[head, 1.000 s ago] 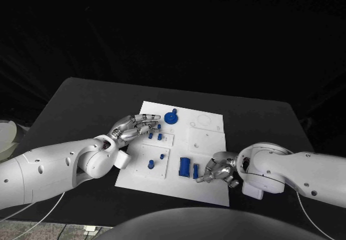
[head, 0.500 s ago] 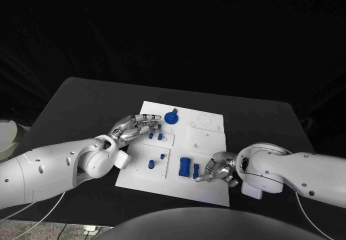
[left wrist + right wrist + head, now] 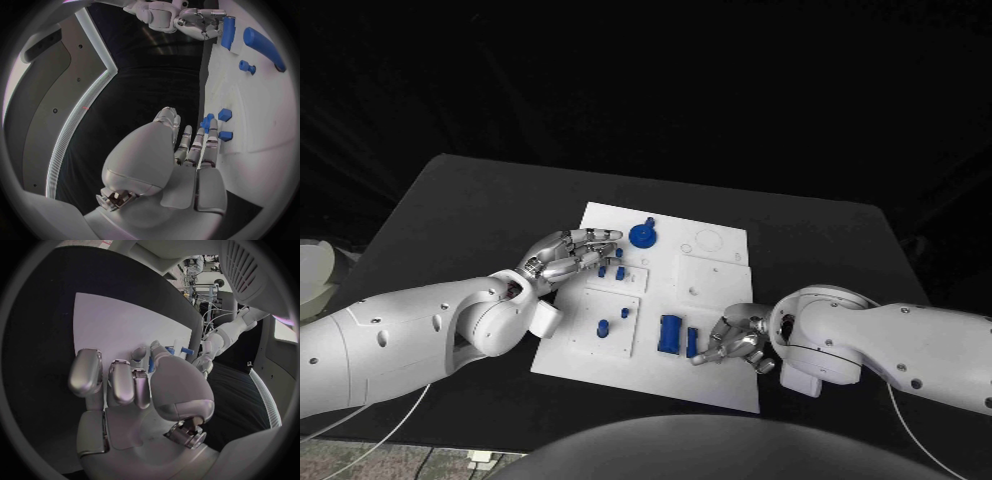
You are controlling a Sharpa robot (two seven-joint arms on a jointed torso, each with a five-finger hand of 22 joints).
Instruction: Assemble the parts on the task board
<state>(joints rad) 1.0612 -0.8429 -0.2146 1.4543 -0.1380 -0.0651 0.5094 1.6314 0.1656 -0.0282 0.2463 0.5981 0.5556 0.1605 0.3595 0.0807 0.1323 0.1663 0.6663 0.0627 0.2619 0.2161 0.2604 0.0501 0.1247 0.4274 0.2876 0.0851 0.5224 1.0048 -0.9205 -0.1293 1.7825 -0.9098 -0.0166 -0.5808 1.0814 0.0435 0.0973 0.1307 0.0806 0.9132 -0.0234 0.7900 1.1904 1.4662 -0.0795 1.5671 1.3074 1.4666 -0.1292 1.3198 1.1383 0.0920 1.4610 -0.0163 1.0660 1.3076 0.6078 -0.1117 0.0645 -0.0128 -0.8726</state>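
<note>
So from the head camera you've got a matte black table (image 3: 473,210) with a pitch-dark backdrop behind it, and the flat white rectangular task board (image 3: 711,290) sits in the middle. On the board there's a round blue knob-shaped part (image 3: 643,235) near the far edge, a few tiny blue pegs (image 3: 620,272) just by the silver left hand (image 3: 567,255), two more small blue pieces (image 3: 602,328) on a raised square plate nearer the robot, and a chunky blue block (image 3: 669,335) with a slimmer blue bar (image 3: 691,343) right beside it. The left hand hovers over the board's left edge with fingers stretched out over the pegs; it's not actually pinching one. The silver right hand (image 3: 737,340) is at the near right part of the board, fingertips right up against the slim bar, but whether it's gripping it is hard to make out. Left wrist cam: the left hand (image 3: 187,150) has its fingers stretched close together with the tips by the small pegs (image 3: 224,115), contact unclear. Right wrist cam: the right hand (image 3: 134,385) has fingers bent over the white board (image 3: 119,320), and a bit of the blue bar (image 3: 152,362) peeks out behind them, mostly hidden.
</note>
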